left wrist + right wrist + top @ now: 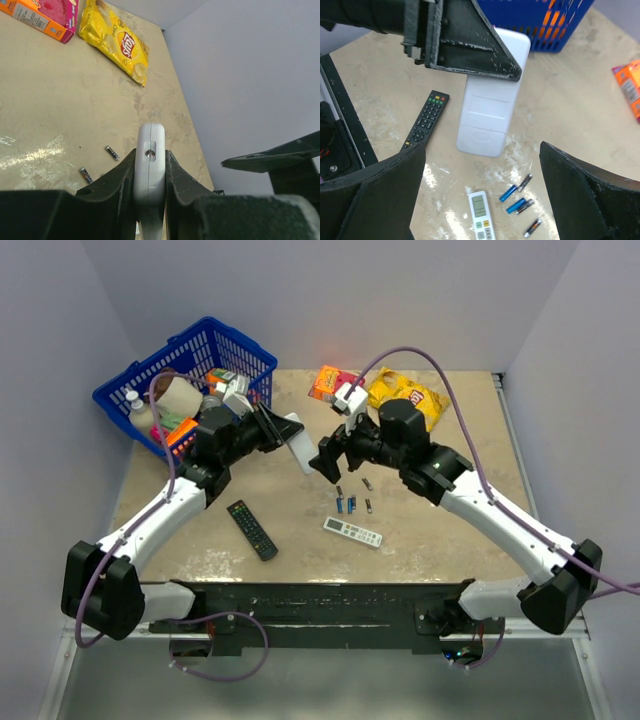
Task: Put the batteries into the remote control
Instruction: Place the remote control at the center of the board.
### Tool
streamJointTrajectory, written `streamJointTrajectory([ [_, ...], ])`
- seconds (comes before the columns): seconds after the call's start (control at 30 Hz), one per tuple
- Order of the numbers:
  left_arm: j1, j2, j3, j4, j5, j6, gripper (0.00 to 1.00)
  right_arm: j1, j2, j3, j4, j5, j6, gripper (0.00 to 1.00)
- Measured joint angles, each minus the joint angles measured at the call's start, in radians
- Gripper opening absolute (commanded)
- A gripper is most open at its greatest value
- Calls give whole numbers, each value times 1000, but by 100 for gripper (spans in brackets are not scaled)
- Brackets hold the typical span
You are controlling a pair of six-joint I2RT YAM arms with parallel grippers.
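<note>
My left gripper (pixel 278 430) is shut on the short, wide white remote control (pixel 298 444) and holds it off the table. In the left wrist view the pads (pixel 124 172) clamp its thin edge (pixel 149 160). In the right wrist view its plain white back (pixel 490 112) faces the camera, with the cover panel at its lower end in place. My right gripper (pixel 328 456) is open and empty just right of the remote, its jaws wide apart (pixel 482 146). Several blue and dark batteries (pixel 351 502) lie on the table below; they also show in the right wrist view (pixel 519 196).
A slim white remote (pixel 352 532) lies near the batteries and a long black remote (pixel 251 529) lies to the left. A blue basket (pixel 190 375) of goods stands at the back left. An orange box (pixel 326 382) and a yellow chips bag (pixel 408 393) lie at the back.
</note>
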Motion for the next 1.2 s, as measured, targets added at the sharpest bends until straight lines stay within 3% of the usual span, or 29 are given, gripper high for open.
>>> streamJointTrajectory([
  [0.3,-58,1,22,-23,-70,16,0,46,105,-16,32,87,106,98],
  [0.5,-79,3,28,-32,-83,18,0,50,175,-16,70,151,126,91],
  [0.57,-83,4,30,-35,-85,20,0,50,185,-16,79,166,129,79],
  [0.6,-84,4,30,-37,-88,23,0,51,190,-16,84,179,133,67],
  [0.67,-84,4,31,-40,-95,23,0,56,192,-16,85,181,138,53],
  [0.7,-84,4,33,-43,-100,25,2,58,192,-16,86,184,138,36],
  [0.83,-85,4,42,-55,-105,48,25,68,189,-16,87,197,147,4],
  [0.87,-85,4,45,-60,-107,52,39,68,188,-17,86,198,150,0],
  [0.93,-91,2,58,-76,-122,79,55,68,183,-18,84,204,146,0],
  [0.97,-92,-2,62,-85,-132,93,70,66,178,-21,79,209,145,0],
  [1.07,-90,-48,67,-130,-204,156,91,57,147,-50,45,234,139,0],
  [1.2,-89,-167,68,-188,-335,255,100,6,114,-91,-23,281,140,0],
])
